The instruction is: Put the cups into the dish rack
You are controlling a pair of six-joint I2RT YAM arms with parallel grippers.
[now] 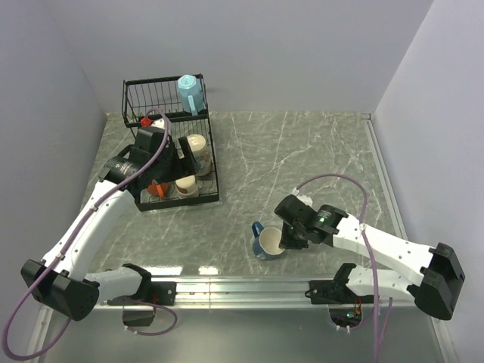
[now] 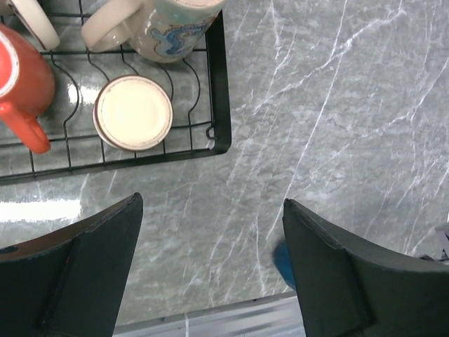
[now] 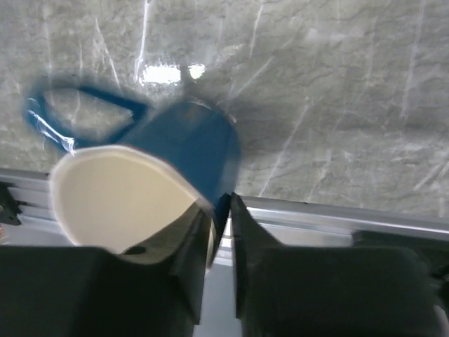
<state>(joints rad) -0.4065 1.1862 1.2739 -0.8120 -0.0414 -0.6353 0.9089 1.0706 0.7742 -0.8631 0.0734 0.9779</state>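
Grey marble tabletop [image 1: 318, 151] under plain pale walls, and the action is down at the near edge. The right gripper [image 3: 219, 210] is clamped on the dark blue mug [image 1: 266, 242]: one finger sits inside the cream interior, the other presses the blue outer wall, pinching the rim between them. The mug's handle points away from the gripper. The wrist view is blurred, so I can't tell whether the mug's base is touching the surface or just off it.

Well apart, at the far left, stands the black wire dish rack [image 1: 181, 203]. A light blue mug [image 1: 190, 94] sits in the upper basket's right corner. On the lower tier there's a cream mug [image 2: 168, 28] with a blue print standing upside down, an upturned cream cup [image 2: 133, 112] showing its base, and an orange-red mug [image 2: 21, 77] beside it.

The left gripper [image 2: 210, 203] hangs over bare marble just beside the rack's lower corner, fingers spread wide, nothing between them.
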